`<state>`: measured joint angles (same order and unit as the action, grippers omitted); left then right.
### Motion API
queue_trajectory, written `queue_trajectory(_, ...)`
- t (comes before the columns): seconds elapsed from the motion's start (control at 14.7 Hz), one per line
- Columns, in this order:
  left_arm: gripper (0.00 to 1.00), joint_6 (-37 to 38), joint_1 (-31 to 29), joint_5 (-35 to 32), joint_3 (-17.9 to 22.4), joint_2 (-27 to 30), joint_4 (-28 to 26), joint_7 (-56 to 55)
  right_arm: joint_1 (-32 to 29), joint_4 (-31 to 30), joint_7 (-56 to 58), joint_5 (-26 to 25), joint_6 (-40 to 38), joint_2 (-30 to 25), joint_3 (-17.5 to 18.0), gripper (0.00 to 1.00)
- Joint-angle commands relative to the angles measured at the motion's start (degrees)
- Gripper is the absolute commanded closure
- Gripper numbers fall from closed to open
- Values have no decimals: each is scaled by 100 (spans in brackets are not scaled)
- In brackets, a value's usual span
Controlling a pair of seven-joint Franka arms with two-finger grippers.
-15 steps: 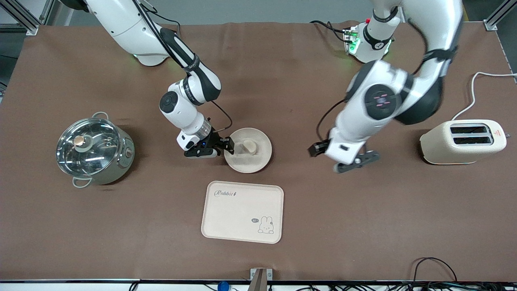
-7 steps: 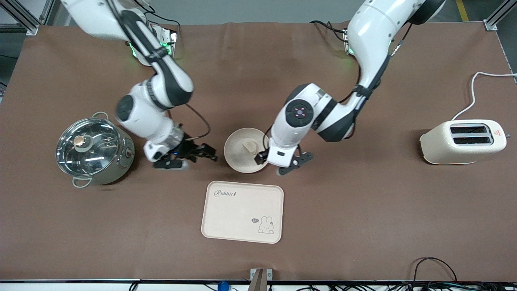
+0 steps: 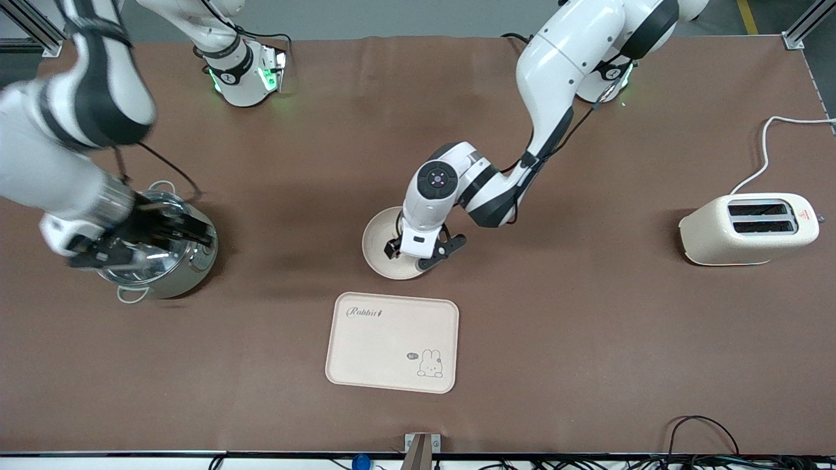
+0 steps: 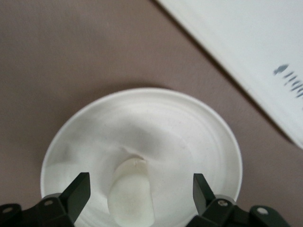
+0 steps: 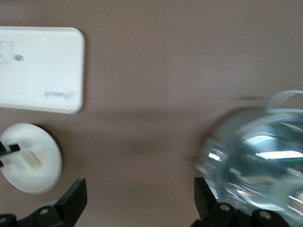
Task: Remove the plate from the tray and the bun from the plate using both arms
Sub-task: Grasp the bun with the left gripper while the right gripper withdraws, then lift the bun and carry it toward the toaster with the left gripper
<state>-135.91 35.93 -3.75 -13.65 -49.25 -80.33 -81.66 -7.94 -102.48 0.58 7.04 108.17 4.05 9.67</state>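
Observation:
The cream plate [image 3: 377,243] sits mid-table, farther from the front camera than the tray. My left gripper [image 3: 421,256] is low over the plate and hides the bun in the front view. In the left wrist view, the pale bun [image 4: 131,196] lies on the plate [image 4: 142,97] between my left gripper's [image 4: 141,191] open fingers, which are well apart from it. My right gripper [image 3: 186,234] is raised over the steel pot, open and empty. The right wrist view shows its open gripper [image 5: 137,198], the plate [image 5: 45,177] and the bun [image 5: 32,160].
A rectangular cream tray [image 3: 392,343] with a rabbit drawing lies nearer to the front camera than the plate. A lidded steel pot [image 3: 176,277] stands toward the right arm's end. A cream toaster [image 3: 748,228] with a white cord stands toward the left arm's end.
The right gripper left the plate's side and swung up over the pot. The left arm came in from the toaster's side and lowered its open gripper over the bun.

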Motion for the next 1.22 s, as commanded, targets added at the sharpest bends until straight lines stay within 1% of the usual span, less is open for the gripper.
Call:
queue_trajectory(0.0, 12, 3, 220, -109, 90, -164, 176, -244, 135, 174, 362, -422, -794, -597, -465, 0)
queue_trajectory(0.07, 14, 3, 273, -117, 90, -234, 176, -384, 92, 402, 503, -562, -1093, -659, -553, 0)
queue_trajectory(0.2, 25, 3, 300, -126, 90, -252, 158, -421, -32, 1016, 653, -957, -1647, -677, -563, 0)
queue_trajectory(0.27, 30, 3, 300, -135, 99, -261, 149, -421, -32, 1176, 636, -1115, -1798, -677, -572, 0)
queue_trajectory(0.34, 38, 3, 300, -187, 90, -261, 149, -430, -32, 1203, 619, -1178, -1808, -677, -589, 0)
queue_trajectory(0.54, 62, 38, 283, -223, 90, -226, 149, -439, -32, 1327, 574, -1161, -1826, -642, -677, 0)
queue_trajectory(0.61, 68, 38, 283, -232, 90, -200, 149, -439, -41, 1327, 574, -1144, -1817, -634, -668, 0)
queue_trajectory(0.68, 71, 64, 265, -232, 99, -156, 158, -439, -41, 1318, 574, -1126, -1817, -634, -668, 0)
queue_trajectory(0.88, 71, 397, 99, -232, 108, 125, 176, -412, -58, 1327, 574, -1091, -1808, -607, -677, 0)
queue_trajectory(1.02, 70, 730, -225, -363, 108, 441, 176, -386, -67, 1335, 566, -1064, -1773, -572, -677, 0)
queue_trajectory(1.16, 70, 1204, -769, -635, 99, 783, 88, -368, -93, 1336, 566, -863, -1764, -563, -686, 0)
